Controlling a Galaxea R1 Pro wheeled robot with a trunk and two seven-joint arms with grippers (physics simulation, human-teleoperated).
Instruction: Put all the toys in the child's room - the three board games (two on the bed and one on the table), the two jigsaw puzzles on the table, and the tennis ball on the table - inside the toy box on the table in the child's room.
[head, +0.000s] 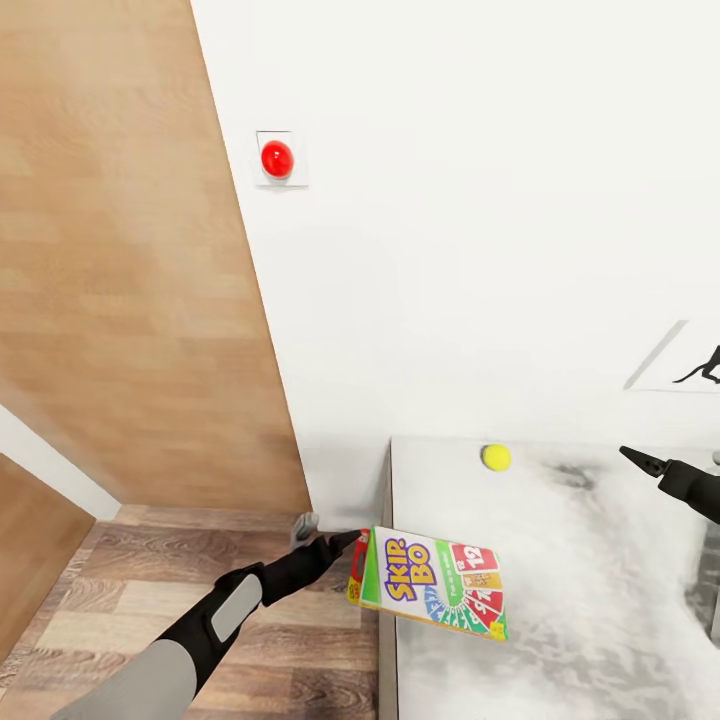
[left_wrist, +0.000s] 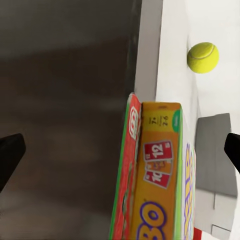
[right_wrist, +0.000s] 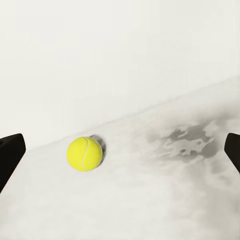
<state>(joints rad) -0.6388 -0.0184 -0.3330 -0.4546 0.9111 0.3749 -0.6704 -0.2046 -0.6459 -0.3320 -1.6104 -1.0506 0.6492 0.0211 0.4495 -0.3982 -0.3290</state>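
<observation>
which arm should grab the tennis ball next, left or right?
Right, probably. The right claw is open over the table and empty, with the tennis ball lying ahead between its fingers in the right wrist view. The left claw is at the Skip-Bo box, which overhangs the table edge.

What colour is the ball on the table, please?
Yellow; the tennis ball shows best in the right wrist view.

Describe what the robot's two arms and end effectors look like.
The left arm has a light grey rounded shell near the camera, then black segments with a grey inset panel, tapering to a black left end effector. The right end effector is black, with slim pointed fingers. No cables or markings are discernible.
</observation>
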